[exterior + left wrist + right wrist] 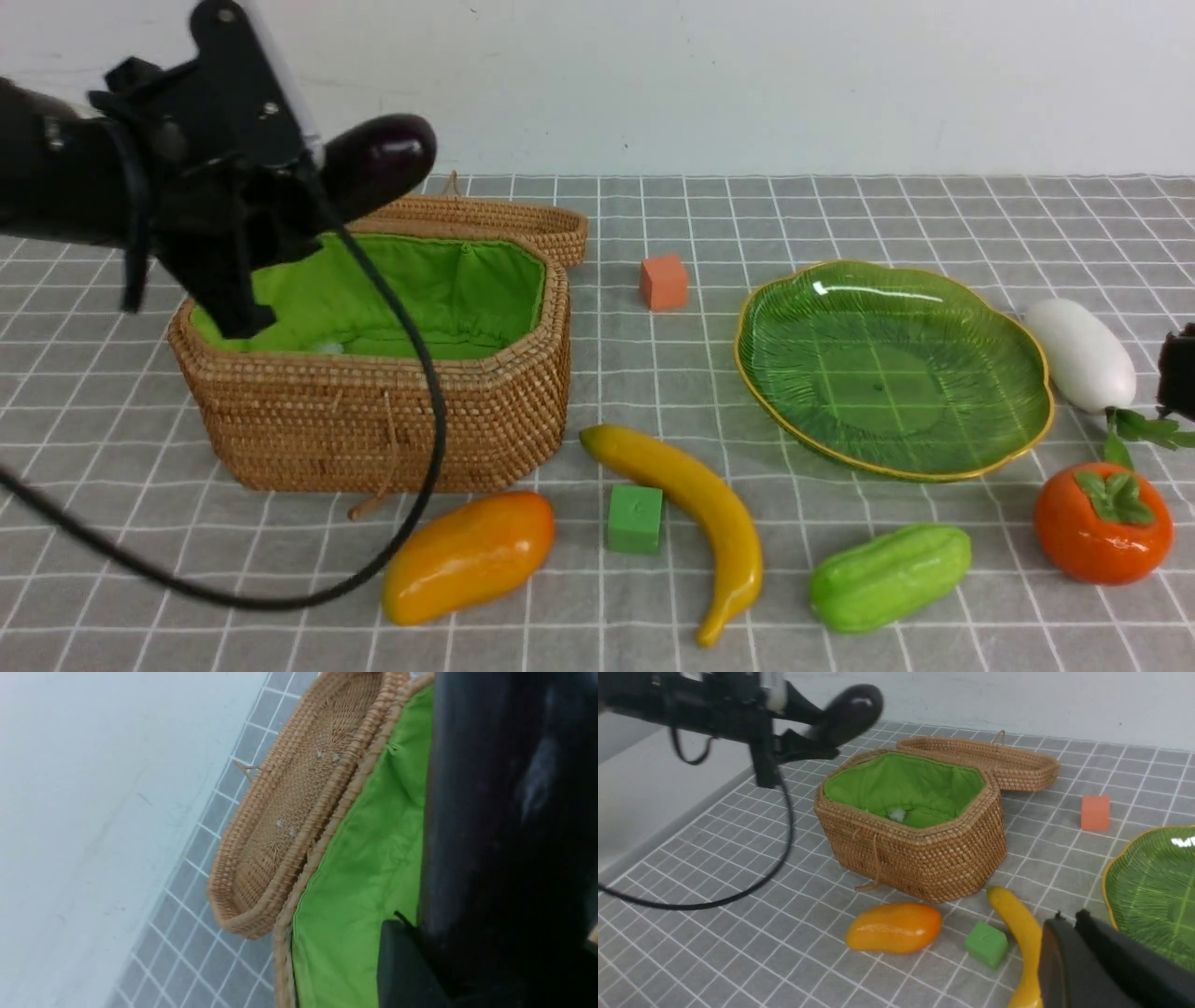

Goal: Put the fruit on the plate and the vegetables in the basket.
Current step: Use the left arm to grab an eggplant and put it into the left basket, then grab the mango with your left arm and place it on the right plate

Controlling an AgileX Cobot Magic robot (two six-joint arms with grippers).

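Observation:
My left gripper is shut on the dark purple eggplant, holding it above the back left of the open wicker basket. In the left wrist view the eggplant fills the right side over the green lining. The green plate holds nothing. On the cloth lie the banana, mango, persimmon, white radish and green gourd. My right gripper is shut with nothing in it, hovering far to the right of the plate; only its tip shows at the front view's right edge.
The basket's lid lies flat behind it. An orange cube sits between basket and plate, a green cube beside the banana. A black cable hangs from the left arm across the basket's front. A white wall closes the back.

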